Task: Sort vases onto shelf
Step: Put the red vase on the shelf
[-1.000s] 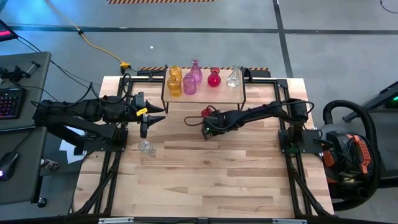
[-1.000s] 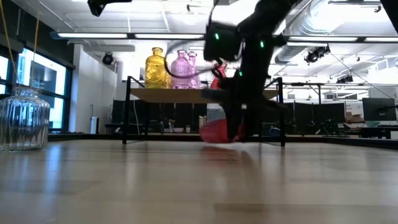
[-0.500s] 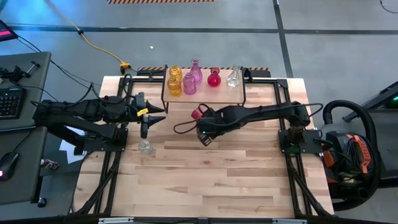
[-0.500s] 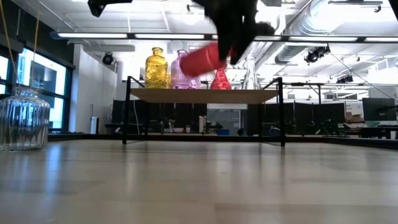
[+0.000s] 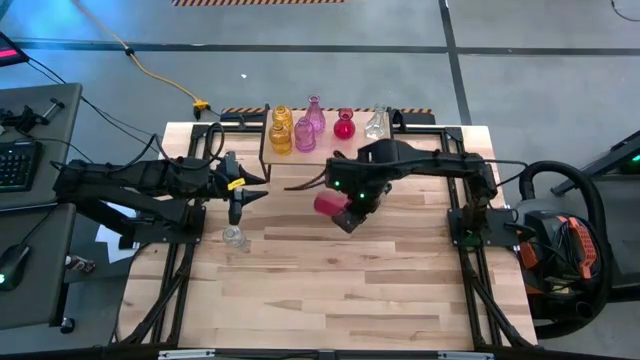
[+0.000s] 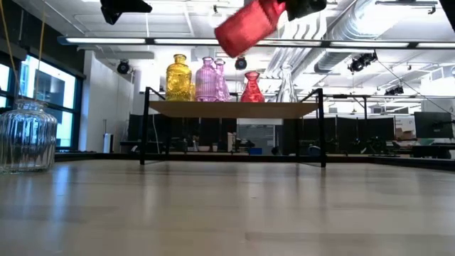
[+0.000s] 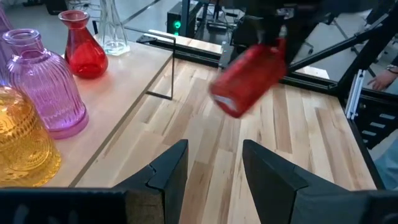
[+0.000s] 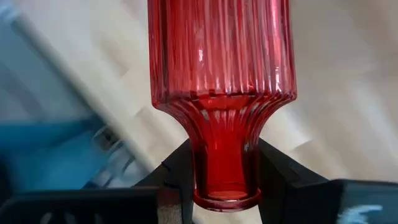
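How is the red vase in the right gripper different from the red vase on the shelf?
The held red vase is ribbed and cylindrical with a short neck; the shelf's red vase is smooth and flask-shaped. The held one hangs tilted in the air, gripped at its neck by the right gripper; the other stands upright on the shelf. Both are red glass.

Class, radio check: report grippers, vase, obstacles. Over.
Right gripper shut on red vase, tilted, above the table. Left gripper open, idle. Shelf has free space; nothing blocking.

A vase (image 8: 221,93) sits clamped by its neck between the right gripper (image 8: 224,180) fingers, above the table (image 5: 330,290), beside the shelf (image 5: 345,150) bearing six vases.
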Controlling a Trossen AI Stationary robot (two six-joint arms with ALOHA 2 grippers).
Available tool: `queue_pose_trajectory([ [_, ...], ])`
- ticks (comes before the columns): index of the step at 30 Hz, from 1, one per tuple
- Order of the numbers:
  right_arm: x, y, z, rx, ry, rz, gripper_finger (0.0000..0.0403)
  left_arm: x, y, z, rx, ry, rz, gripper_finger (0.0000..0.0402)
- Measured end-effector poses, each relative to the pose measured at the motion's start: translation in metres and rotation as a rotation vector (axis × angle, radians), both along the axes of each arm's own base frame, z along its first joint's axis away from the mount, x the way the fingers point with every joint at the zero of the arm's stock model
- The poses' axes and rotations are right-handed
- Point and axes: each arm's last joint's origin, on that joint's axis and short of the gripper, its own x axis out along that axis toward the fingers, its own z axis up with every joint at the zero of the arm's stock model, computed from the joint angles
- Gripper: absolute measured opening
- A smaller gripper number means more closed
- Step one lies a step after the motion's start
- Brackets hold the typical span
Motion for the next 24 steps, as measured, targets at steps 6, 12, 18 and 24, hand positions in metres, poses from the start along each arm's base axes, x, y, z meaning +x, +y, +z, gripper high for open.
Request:
queue_pose_trajectory([
  [6,0.002,-0.007,-0.007,0.196,0.006,0.083,0.0094,0.0,0.0,0.0,-0.002,0.0,0.001,0.0145],
  [12,0.001,-0.007,-0.039,0.347,0.109,0.134,0.0094,0.0,0.0,0.0,-0.021,-0.005,0.009,0.0145],
  [18,-0.006,0.007,-0.08,0.572,0.264,0.152,0.0094,0.0,0.0,0.0,-0.018,-0.005,0.025,0.0145],
  [24,-0.016,0.025,-0.105,0.619,0.427,0.1,0.0094,0.002,0.0,-0.001,-0.018,0.001,0.029,0.0145],
])
